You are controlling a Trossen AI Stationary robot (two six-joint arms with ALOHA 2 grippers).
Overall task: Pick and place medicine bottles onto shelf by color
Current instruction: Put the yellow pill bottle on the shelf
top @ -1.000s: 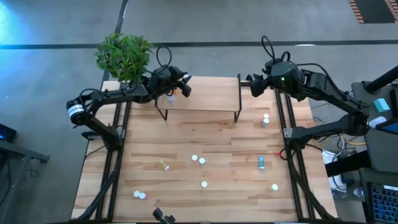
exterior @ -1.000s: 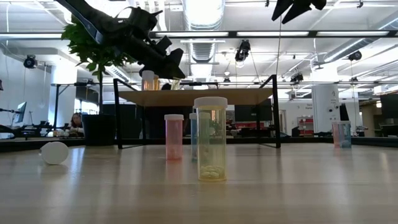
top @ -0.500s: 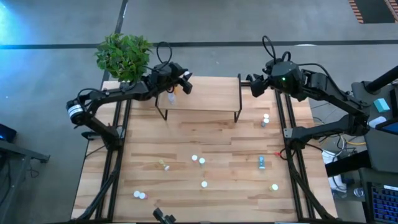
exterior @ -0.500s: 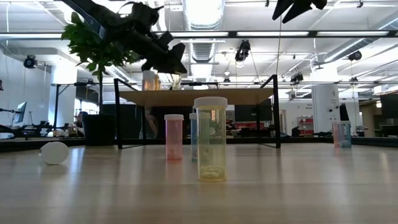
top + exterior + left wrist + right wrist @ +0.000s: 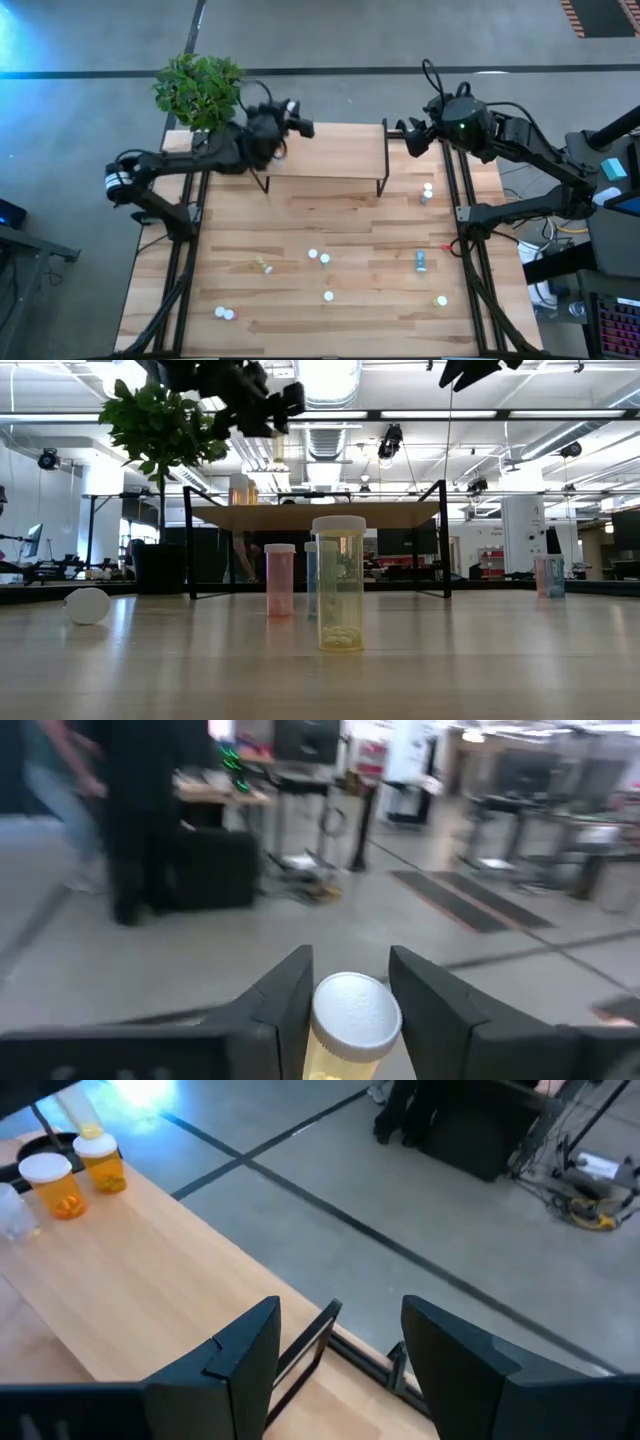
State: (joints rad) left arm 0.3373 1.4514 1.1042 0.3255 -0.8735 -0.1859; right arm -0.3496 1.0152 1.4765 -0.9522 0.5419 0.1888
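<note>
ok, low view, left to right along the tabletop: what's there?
White cap of a toppled bottle → pink bottle → yellow bottle, nearest the camera → pale bottle far right. A blue bottle sits between pink and yellow, mostly hidden, so I've left it out. The shelf spans behind them.

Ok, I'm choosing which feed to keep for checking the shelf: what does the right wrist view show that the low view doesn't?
Only the right wrist view: the shelf top from above, with two orange bottles at its far end, seen past the open right end effector. Only the low view: a yellow bottle and a pink bottle standing on the table. Both: the shelf and bottles on it.
</note>
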